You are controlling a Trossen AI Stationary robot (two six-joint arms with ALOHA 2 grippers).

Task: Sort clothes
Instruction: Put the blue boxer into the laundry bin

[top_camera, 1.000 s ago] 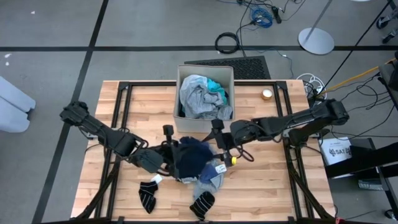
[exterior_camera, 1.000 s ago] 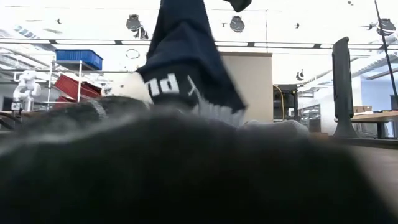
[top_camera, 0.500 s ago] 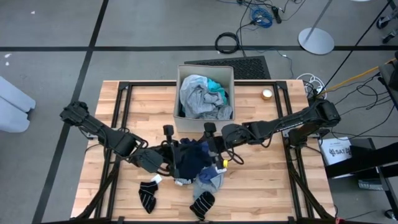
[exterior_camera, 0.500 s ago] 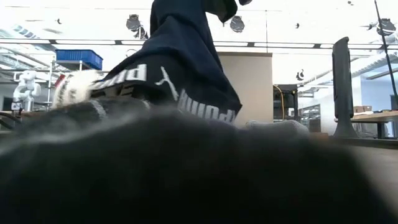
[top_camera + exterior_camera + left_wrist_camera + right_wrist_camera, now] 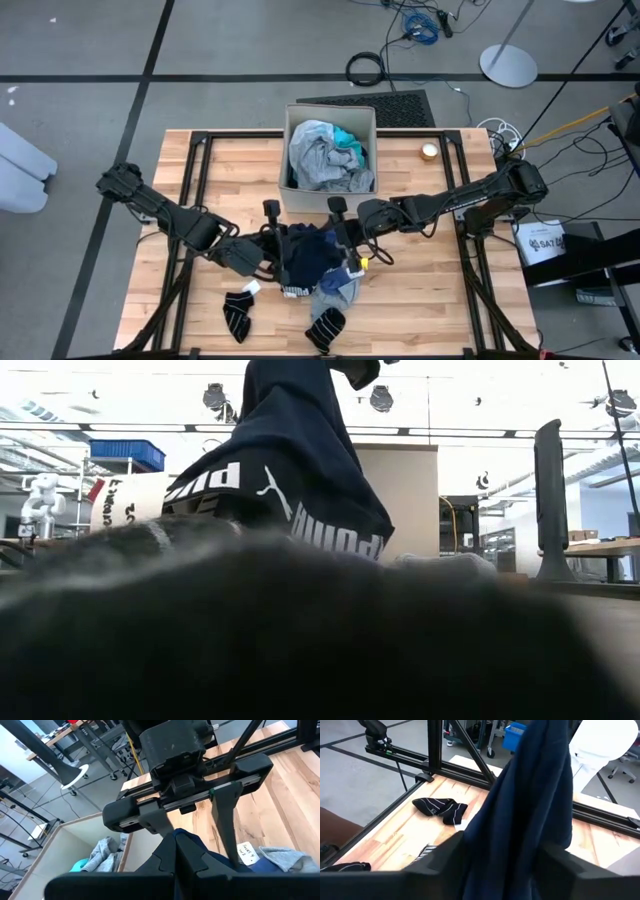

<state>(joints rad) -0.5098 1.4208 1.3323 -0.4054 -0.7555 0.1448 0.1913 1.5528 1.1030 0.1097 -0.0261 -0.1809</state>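
A navy piece [image 5: 312, 258] with white lettering on its band [image 5: 262, 490] hangs above the table's middle. My left gripper [image 5: 284, 256] is shut on it. My right gripper [image 5: 338, 238] is open, one finger [image 5: 161, 826] on either side of the hanging cloth [image 5: 525, 805]. Two black white-striped socks [image 5: 238, 315] [image 5: 325, 330] and a grey-blue piece [image 5: 338, 290] lie flat on the near part of the table. The grey top [image 5: 318, 158] and turquoise shirt [image 5: 346, 138] lie in the beige box [image 5: 288, 150]. My left gripper pinches an upper fold of the navy piece [image 5: 183, 837] between its two shut fingers [image 5: 165, 862]. The fingers come from the table's left, slanting a little downward. The cloth hangs slack below them; whether its lower end rests on the grey-blue piece is hidden.
The box stands at the far middle of the table, just beyond both grippers. A small round roll [image 5: 429, 151] lies at the far right. Dark cloth [image 5: 300, 630] close to the low camera hides the table there. Bare wood shows to the left and right of the box.
My right gripper has moved toward the table's left and a little down, up to the hanging navy piece, so its fingers now stand on either side of it. The piece's lower part with the lettered band has swung and spread out sideways.
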